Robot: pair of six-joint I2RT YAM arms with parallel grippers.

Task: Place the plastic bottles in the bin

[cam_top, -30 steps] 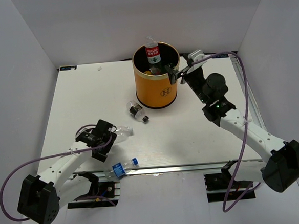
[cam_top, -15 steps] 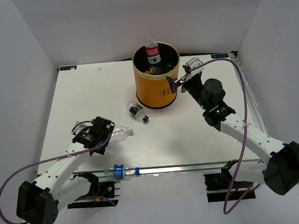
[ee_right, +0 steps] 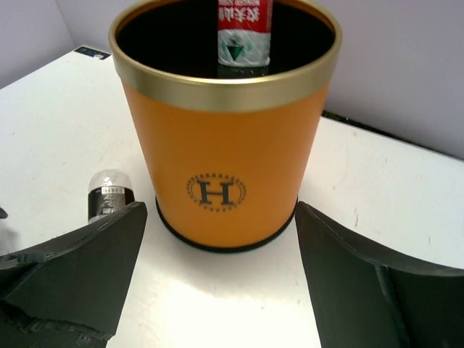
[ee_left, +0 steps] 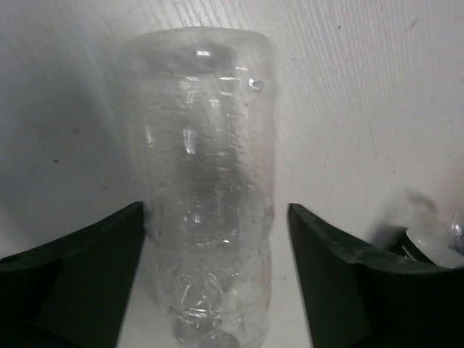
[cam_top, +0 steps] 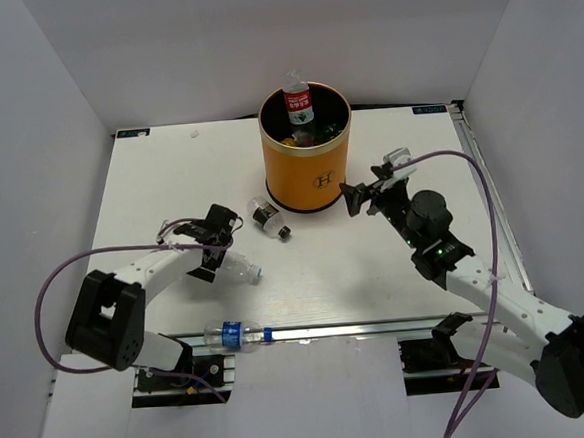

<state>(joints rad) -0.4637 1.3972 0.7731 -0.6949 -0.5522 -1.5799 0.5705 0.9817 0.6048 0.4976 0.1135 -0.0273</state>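
Note:
The orange bin [cam_top: 309,173] stands at the back middle of the table. A red-label bottle [cam_top: 298,102] stands upright in it and a green bottle [cam_top: 328,130] lies inside. A black-label bottle [cam_top: 268,219] lies just left of the bin. My left gripper [cam_top: 222,256] is open, with a clear unlabelled bottle [ee_left: 206,181] lying between its fingers, cap end away from the arm. A blue-label bottle [cam_top: 235,334] lies at the table's near edge. My right gripper [cam_top: 359,196] is open and empty, right of the bin, facing the bin [ee_right: 225,130].
A metal rail [cam_top: 380,324] runs along the table's near edge beside the blue-label bottle. White walls close in the back and both sides. The black-label bottle also shows in the right wrist view [ee_right: 109,192], left of the bin.
My left gripper has swung forward so that it straddles the clear bottle. My right gripper has drawn back from the bin's rim and dropped lower. The blue-label bottle has turned to lie along the near edge.

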